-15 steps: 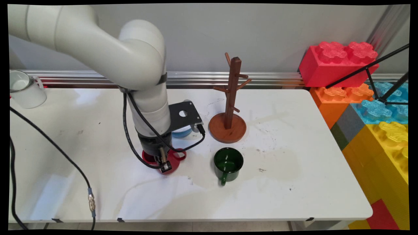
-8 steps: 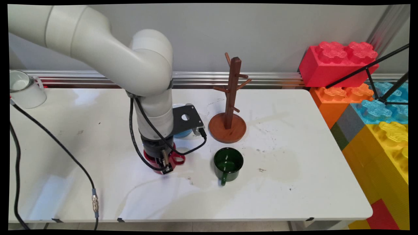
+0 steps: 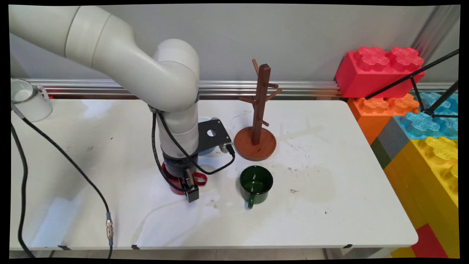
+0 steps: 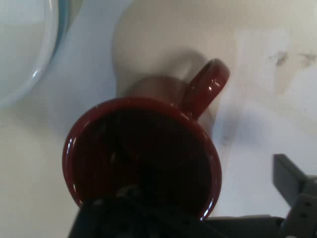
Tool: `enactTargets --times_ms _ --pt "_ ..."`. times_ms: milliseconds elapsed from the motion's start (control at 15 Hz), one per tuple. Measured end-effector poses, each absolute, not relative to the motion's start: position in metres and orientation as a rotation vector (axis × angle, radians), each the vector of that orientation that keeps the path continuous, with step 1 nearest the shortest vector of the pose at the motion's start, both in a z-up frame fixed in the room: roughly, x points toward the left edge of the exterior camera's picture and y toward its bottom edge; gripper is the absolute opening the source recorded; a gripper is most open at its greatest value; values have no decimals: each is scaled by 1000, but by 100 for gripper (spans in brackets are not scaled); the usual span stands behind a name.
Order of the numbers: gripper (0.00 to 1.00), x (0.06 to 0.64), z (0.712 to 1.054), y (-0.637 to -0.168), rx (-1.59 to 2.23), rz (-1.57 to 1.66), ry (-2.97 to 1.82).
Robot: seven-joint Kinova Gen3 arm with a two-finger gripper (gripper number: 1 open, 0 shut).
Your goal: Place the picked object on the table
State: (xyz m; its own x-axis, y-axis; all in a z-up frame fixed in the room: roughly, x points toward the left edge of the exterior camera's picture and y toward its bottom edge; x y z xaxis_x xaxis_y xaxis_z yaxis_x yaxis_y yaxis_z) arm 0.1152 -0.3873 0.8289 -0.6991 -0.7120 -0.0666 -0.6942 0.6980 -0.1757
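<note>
The white table (image 3: 311, 190) carries a wooden mug tree (image 3: 258, 113) at its far middle and a green mug (image 3: 256, 184) just in front of the tree. Left of the green mug stands a red mug (image 4: 143, 153), upright, its handle pointing toward the green mug. The tool (image 3: 190, 189) hangs directly over the red mug's near rim, pointing straight down. One finger (image 4: 292, 193) shows outside the wall; the tool is wide open.
</note>
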Motion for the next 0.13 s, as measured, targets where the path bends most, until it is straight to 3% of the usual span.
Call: enactTargets --times_ms 133 --pt "100 114 829 -389 -1158 -205 2783"
